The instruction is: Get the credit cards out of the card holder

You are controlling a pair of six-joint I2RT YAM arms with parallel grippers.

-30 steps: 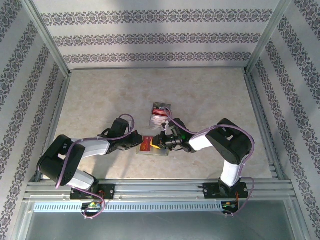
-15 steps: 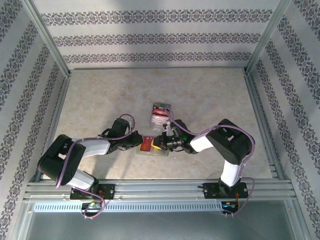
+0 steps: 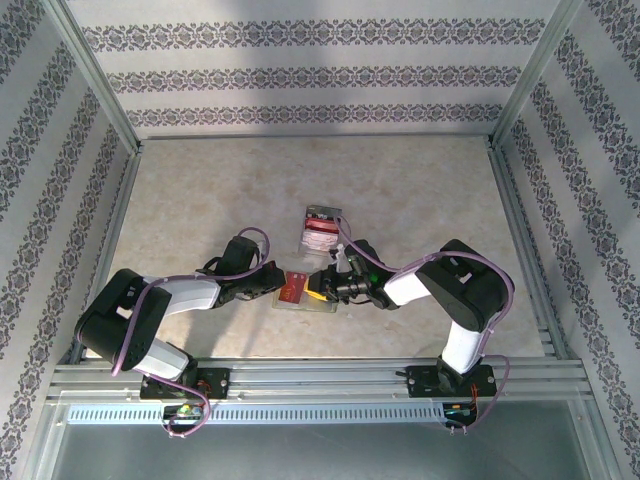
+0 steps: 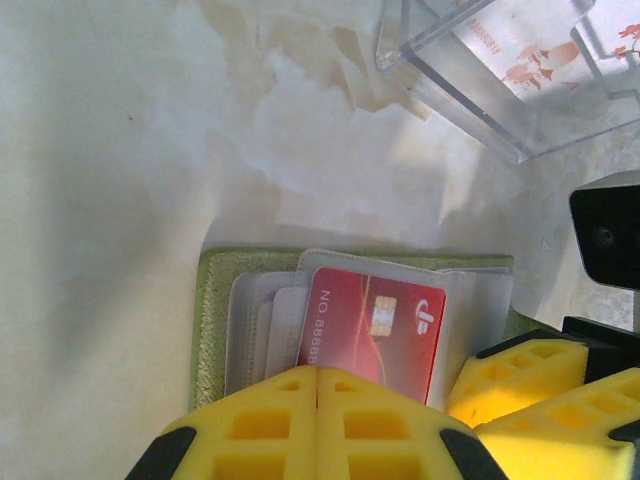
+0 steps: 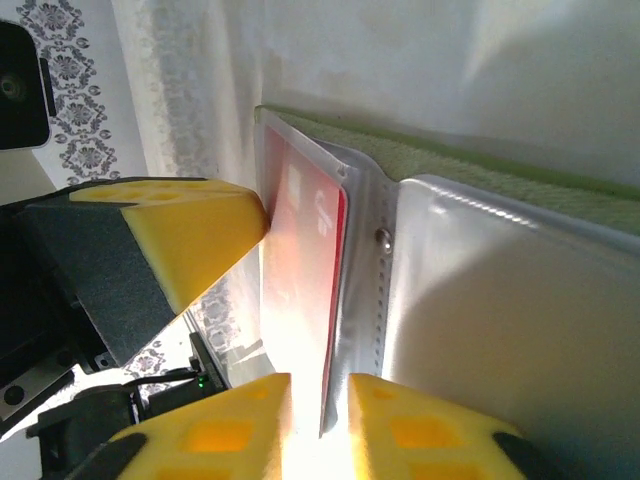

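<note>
The olive-green card holder [image 4: 210,300] lies open on the table, greyish pockets up. A red credit card [image 4: 370,325] with a gold chip lies on its pockets. My left gripper [image 4: 318,420] is shut, its yellow pads meeting over the card's near corner. From the other side, my right gripper [image 5: 320,420] is slightly open, and the edge of the red credit card [image 5: 300,280] and a pocket flap stand in the gap between its pads. In the top view both grippers, left [image 3: 275,287] and right [image 3: 318,287], meet at the card holder [image 3: 300,298].
A clear plastic tray [image 3: 321,230] with red-and-white contents stands just beyond the card holder, close to my right wrist. The tray's corner [image 4: 500,80] rises at the top right of the left wrist view. Metal rails and patterned walls border the table.
My right gripper's pads have parted a little around the card's edge. The left gripper stays shut in the same place, and the card holder has not moved.
</note>
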